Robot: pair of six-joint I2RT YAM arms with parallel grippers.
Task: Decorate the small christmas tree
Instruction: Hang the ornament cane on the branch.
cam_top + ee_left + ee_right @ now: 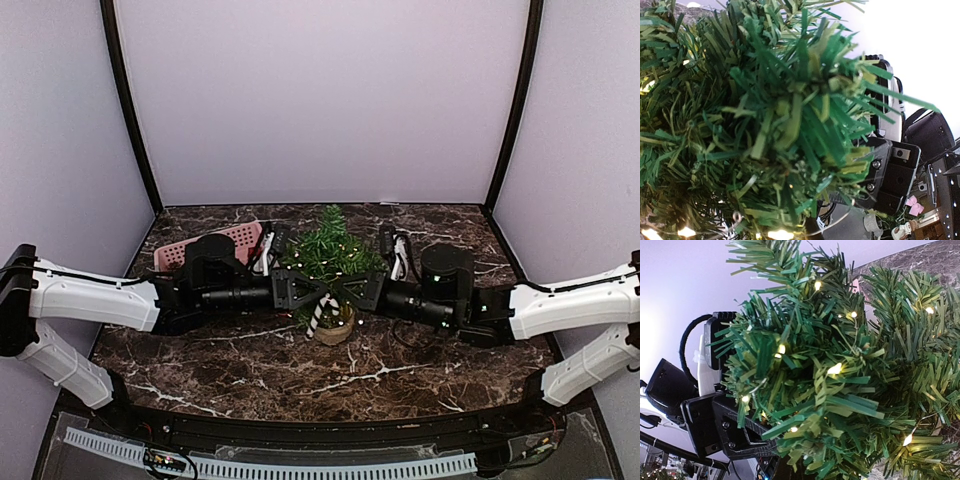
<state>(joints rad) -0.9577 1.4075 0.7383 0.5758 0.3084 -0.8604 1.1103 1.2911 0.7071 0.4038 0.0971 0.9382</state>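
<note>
small christmas tree, candy cane, pink basket

The left arm and right arm wear white shells over black joints. The left tool and right tool are black wedges. A black cable loops, seemingly off a wrist.

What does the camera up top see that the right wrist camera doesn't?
Only the top view shows the pink basket left of the tree, the striped candy cane and the tan pot beside it. Only the right wrist view shows the green needles up close, with single glowing lights strung through them. Both show the small christmas tree with its lights on, and some of the marble table.
</note>
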